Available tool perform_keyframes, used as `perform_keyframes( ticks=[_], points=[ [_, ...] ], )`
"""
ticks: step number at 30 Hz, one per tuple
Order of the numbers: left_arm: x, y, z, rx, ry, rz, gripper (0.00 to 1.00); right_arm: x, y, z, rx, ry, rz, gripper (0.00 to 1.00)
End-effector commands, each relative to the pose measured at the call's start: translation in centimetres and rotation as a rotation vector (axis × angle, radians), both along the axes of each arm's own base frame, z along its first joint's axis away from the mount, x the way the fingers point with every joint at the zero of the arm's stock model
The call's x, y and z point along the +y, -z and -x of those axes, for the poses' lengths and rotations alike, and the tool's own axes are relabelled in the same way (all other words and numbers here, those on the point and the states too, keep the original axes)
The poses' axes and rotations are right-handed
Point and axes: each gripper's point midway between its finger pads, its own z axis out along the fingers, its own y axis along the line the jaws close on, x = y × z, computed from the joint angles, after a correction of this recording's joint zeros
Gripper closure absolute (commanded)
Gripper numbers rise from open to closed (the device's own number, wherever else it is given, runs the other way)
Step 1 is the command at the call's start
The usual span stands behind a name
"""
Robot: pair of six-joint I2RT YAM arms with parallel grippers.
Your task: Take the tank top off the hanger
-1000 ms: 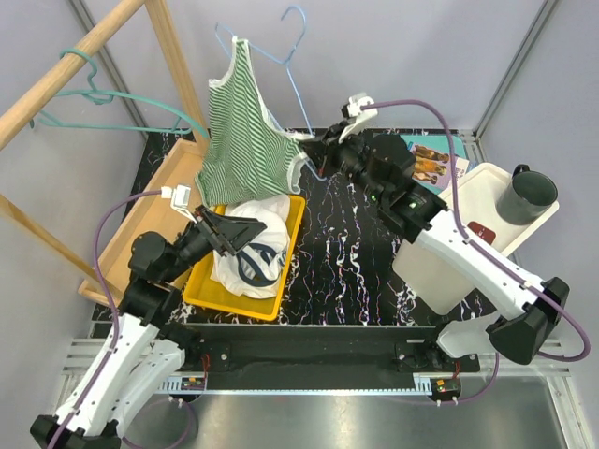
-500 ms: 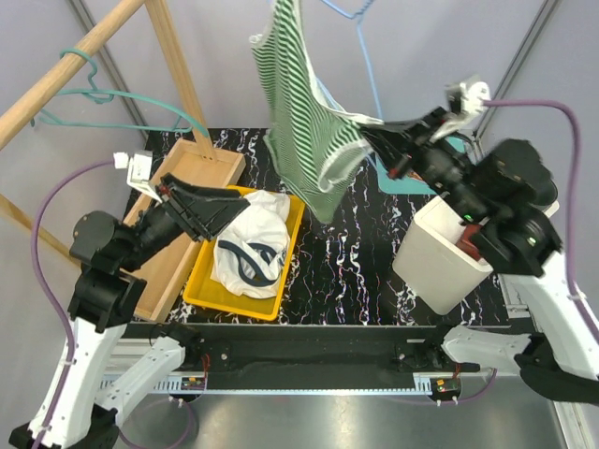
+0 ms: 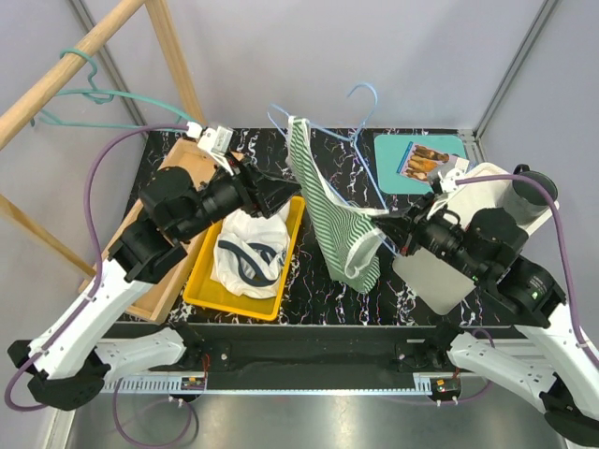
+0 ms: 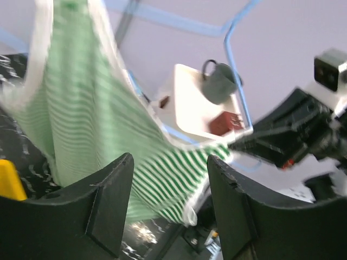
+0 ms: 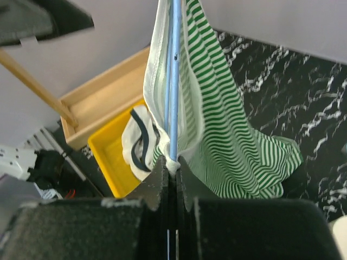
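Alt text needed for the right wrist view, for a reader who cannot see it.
The right gripper is shut on a thin blue wire hanger with a green-and-white striped tank top draped over it. Behind sits a yellow tray holding white cloth.

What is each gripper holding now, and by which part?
Right gripper: blue hanger, by its wire, at the tank top strap. Left gripper: nothing.

The fabric tank top (image 5: 227, 135) is green-and-white striped, its wire hanger (image 5: 174, 81) pale blue. The rectangular plastic tray (image 3: 201, 285) is yellow; the marble-look tabletop (image 3: 318, 276) is black, white-veined.
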Motion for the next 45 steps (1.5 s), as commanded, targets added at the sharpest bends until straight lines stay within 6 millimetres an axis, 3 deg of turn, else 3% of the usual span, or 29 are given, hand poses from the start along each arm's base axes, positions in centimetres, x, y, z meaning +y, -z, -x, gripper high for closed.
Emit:
perform_keyframes(
  ticks=[1,2,8,14,23,32,40,45],
  points=[
    [0.3,-1.5,-3.8,-0.092,-0.193,-0.082,0.40,-1.0,-1.2,2.5,-0.017,-0.048,-0.063,1.00],
    [0.0,-0.4,-4.2,-0.065,-0.199,-0.129,0.40,-1.3,-1.2,2.9,-0.016,-0.054,-0.060,1.00],
    [0.7,-3.0,-5.1,-0.116,-0.304,-0.134,0.41,-2.1,0.3,3.8,0.043,-0.049,-0.034,1.00],
    [0.9,-3.2,-6.4,-0.130,-0.360,-0.179,0.45,-2.4,1.7,4.3,0.067,-0.053,-0.006,1.00],
    [-1.2,-0.6,-7.8,-0.083,-0.335,-0.251,0.41,-2.2,2.8,4.2,0.083,-0.059,0.011,1.00],
    [-2.7,1.0,-8.4,-0.046,-0.317,-0.267,0.49,-2.1,3.6,4.3,0.097,-0.066,0.021,1.00],
    [-2.4,1.9,-8.8,-0.038,-0.342,-0.288,0.53,-2.2,3.4,4.8,0.104,-0.075,0.004,1.00],
    [-2.8,2.4,-8.9,-0.032,-0.330,-0.300,0.47,-2.2,3.5,5.0,0.114,-0.083,-0.001,1.00]
  ],
)
